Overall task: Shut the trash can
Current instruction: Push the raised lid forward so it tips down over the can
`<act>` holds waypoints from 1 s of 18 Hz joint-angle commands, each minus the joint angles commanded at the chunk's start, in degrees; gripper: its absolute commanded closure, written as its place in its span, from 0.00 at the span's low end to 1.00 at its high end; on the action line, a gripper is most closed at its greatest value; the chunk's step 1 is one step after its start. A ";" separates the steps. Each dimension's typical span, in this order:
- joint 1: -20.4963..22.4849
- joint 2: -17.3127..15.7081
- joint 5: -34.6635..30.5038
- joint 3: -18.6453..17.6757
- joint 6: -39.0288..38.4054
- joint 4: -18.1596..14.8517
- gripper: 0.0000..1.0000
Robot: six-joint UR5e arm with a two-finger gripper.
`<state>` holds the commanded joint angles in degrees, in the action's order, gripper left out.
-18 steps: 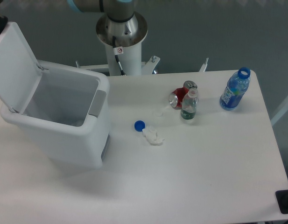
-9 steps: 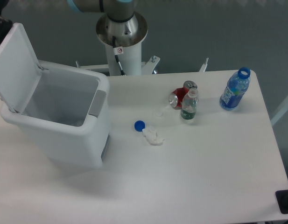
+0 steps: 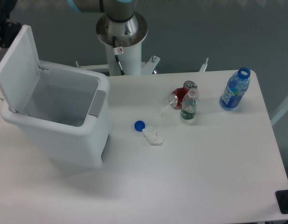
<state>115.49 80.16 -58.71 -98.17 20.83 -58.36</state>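
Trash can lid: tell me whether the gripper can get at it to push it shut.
Probably yes. The gripper is a dark shape at the frame's top left, right behind the raised lid of the trash can, with nothing seen between them. Its fingers are cropped.

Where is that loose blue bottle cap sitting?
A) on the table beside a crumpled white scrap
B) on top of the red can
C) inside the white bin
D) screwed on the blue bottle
A: the blue cap lies on the table next to the white scrap.

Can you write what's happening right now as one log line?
task: close trash can | lid: open, tilted up | gripper: behind lid at frame edge, jaws unclear | contact: cannot tell | step: not done
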 joint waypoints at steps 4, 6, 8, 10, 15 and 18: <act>1.41 -0.18 -0.18 -0.09 0.00 0.00 0.00; 1.84 0.00 -1.75 0.00 -0.09 0.00 0.00; 1.85 0.17 -3.68 0.00 -0.09 0.00 0.00; 2.55 0.18 -4.31 -0.09 -0.09 0.00 0.00; 4.48 0.61 -4.48 -0.52 -0.18 -0.09 0.00; 6.32 0.70 -4.48 -0.53 -0.09 -0.09 0.00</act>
<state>121.81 80.86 -63.19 -98.70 20.74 -58.45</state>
